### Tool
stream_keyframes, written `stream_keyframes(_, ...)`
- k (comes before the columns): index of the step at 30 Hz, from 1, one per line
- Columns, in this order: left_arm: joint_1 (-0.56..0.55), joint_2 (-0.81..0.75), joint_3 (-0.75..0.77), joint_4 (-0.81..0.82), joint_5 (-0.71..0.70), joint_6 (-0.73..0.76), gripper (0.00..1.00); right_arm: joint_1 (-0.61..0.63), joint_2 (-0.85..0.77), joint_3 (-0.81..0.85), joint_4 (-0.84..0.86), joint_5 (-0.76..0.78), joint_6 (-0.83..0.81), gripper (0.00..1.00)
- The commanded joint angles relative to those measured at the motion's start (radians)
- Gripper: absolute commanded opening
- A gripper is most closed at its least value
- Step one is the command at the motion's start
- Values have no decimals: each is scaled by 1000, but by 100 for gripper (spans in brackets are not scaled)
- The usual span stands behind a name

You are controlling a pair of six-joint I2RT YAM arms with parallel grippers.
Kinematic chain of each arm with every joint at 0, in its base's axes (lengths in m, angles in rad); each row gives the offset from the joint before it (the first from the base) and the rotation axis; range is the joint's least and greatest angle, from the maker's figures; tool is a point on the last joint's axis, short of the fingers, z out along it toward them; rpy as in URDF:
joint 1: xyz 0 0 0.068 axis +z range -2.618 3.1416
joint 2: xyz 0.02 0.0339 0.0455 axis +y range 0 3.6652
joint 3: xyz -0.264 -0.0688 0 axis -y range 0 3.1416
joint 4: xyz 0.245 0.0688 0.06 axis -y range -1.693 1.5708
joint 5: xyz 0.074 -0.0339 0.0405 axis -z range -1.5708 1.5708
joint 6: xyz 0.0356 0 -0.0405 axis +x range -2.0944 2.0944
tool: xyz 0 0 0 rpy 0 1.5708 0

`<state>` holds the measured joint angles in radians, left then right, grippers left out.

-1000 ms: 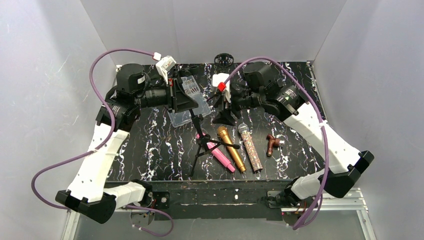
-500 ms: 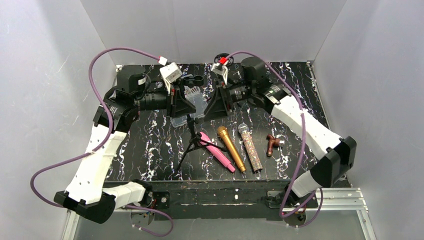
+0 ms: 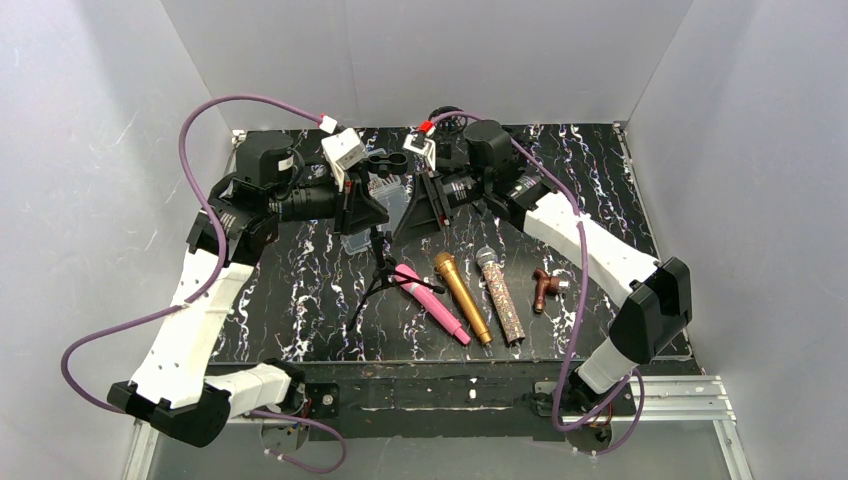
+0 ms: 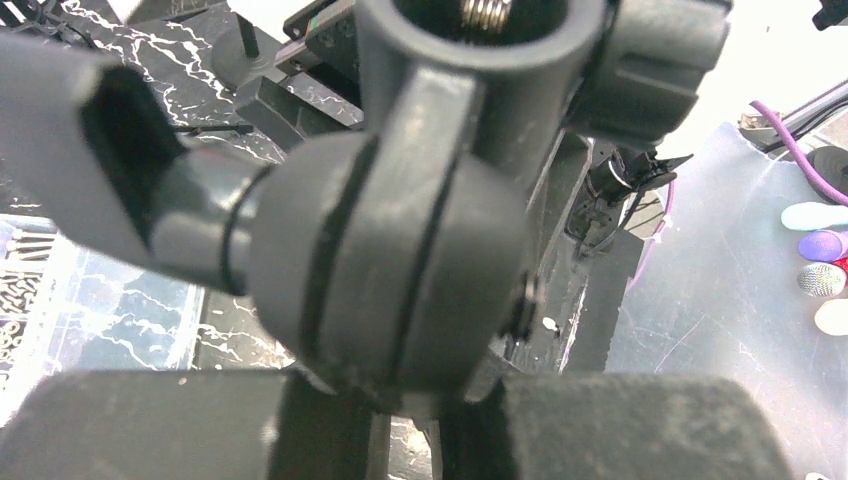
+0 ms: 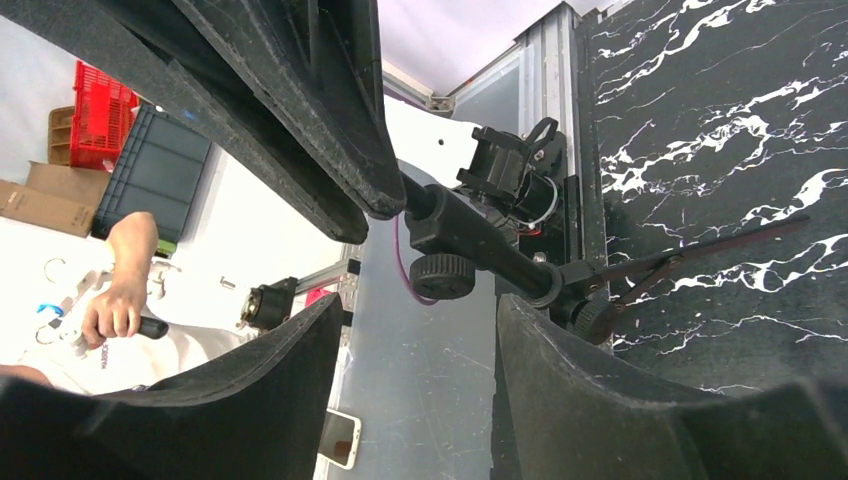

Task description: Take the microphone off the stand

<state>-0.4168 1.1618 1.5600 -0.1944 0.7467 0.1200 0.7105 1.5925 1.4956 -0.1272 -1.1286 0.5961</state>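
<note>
Left pincer [image 3: 362,205] is pinching the stand [image 3: 381,262], pads pressed together on the black ball joint just under the clip [image 3: 379,159]. My left wrist view is filling up with that joint.

Right pincer [image 5: 420,335] is hanging spread just beside the stand on its right. The pole and its knob are showing beyond the gap, and nothing is sitting between the pads.

Stand is all black: thin pole, 3 thin legs, clip on top. It's standing mid-table [image 3: 300,270], long axis roughly upright, clip end up. I cannot tell if all 3 legs are touching down.

3 mics are lying flat on the table, just right of the legs:
- pink mic [image 3: 432,301], far end right at the stand's legs
- gold mic [image 3: 462,298], all gold, round mesh head
- glitter mic [image 3: 501,296], speckled body, silver mesh head

All 3 are lying roughly parallel, heads pointing away from my bases, handles slanting toward the near right. I cannot tell which one belongs to the clip.

A clear box [image 3: 352,242] is sitting behind the stand and a small brown piece [image 3: 545,288] is lying right of the glitter mic.
</note>
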Motion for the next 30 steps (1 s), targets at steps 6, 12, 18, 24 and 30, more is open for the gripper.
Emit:
stream_keyframes(6,-10,-20,15,26,29,1,0,16,29,37,52,-4,16,58)
stream_keyframes(12,-13,-23,8,26,31,-17,0,20,43,60,49,-1,13,57)
stream_keyframes(18,-15,-27,-2,26,31,-20,0,24,47,76,51,-5,14,55)
stream_keyframes(24,-16,-24,-10,35,27,-32,0,39,47,74,34,4,-4,50)
stream_keyframes(30,-16,-24,-20,57,4,-66,0,52,45,77,-3,16,-59,32)
